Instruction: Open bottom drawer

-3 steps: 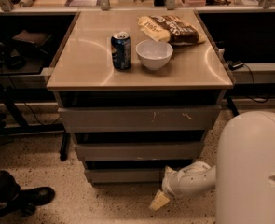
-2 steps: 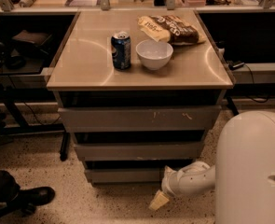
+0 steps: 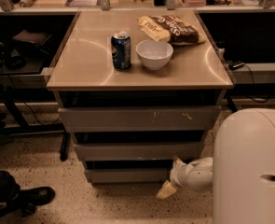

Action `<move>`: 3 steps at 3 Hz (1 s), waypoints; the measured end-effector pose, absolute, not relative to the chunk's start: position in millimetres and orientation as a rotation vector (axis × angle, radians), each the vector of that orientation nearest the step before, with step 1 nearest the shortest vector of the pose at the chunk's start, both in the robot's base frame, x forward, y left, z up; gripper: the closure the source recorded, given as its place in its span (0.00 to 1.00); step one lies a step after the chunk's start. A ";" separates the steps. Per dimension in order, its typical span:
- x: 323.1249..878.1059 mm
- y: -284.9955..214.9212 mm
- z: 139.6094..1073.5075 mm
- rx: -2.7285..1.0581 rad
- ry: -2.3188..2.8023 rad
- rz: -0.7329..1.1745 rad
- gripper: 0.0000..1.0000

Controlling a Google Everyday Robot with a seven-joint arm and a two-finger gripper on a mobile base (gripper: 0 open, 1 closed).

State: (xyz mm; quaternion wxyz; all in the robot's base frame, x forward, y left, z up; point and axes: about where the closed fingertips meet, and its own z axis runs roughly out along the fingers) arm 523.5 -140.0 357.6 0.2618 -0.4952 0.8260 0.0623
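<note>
The bottom drawer [image 3: 127, 174] is the lowest and narrowest of three plain grey fronts in the cabinet, and it sits pushed in. My gripper [image 3: 170, 176] is at its right end, low near the floor, reaching in from my white arm [image 3: 195, 174]. It is open: one cream fingertip [image 3: 177, 162] is up by the drawer's top right corner, and the other fingertip [image 3: 165, 190] hangs lower, in front of the drawer's bottom edge. Nothing is held.
On the cabinet top [image 3: 90, 59] stand a blue soda can [image 3: 121, 50], a white bowl [image 3: 154, 54] and a chip bag [image 3: 169, 29]. My white body [image 3: 251, 167] fills the lower right. A dark shoe [image 3: 32, 196] lies on the speckled floor at left, with desks and cables behind.
</note>
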 end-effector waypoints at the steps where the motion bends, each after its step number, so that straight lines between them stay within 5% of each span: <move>1: 523.9 -125.0 335.1 -1.373 2.208 0.205 0.00; 3: 568.3 -83.6 274.7 -1.233 2.048 0.352 0.00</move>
